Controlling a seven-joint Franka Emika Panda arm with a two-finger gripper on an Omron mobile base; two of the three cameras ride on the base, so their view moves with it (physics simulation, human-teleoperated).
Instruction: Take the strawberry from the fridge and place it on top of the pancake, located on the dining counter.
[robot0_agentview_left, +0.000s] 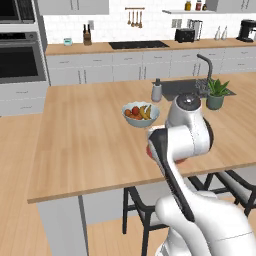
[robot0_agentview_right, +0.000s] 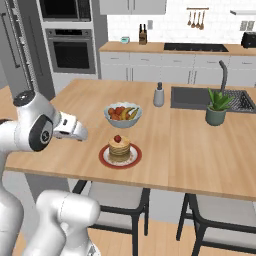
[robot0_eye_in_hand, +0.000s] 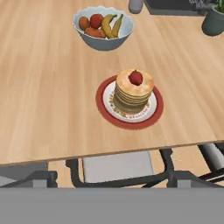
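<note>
One strawberry (robot0_eye_in_hand: 135, 78) sits atop one pancake stack (robot0_eye_in_hand: 132, 93) on one red plate (robot0_eye_in_hand: 129, 120) on the table (robot0_eye_in_hand: 52, 109), near one fruit bowl (robot0_eye_in_hand: 104, 27); the claw's jaws stand apart, empty.

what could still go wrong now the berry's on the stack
1. The strawberry rests loose on the rounded top of the pancake; a bump to the dining counter might roll it off onto the plate.
2. The plate sits near the counter's front edge, so a low arm swing could possibly catch it.
3. The fruit bowl stands just behind, another thing a wide swing might clip.
</note>
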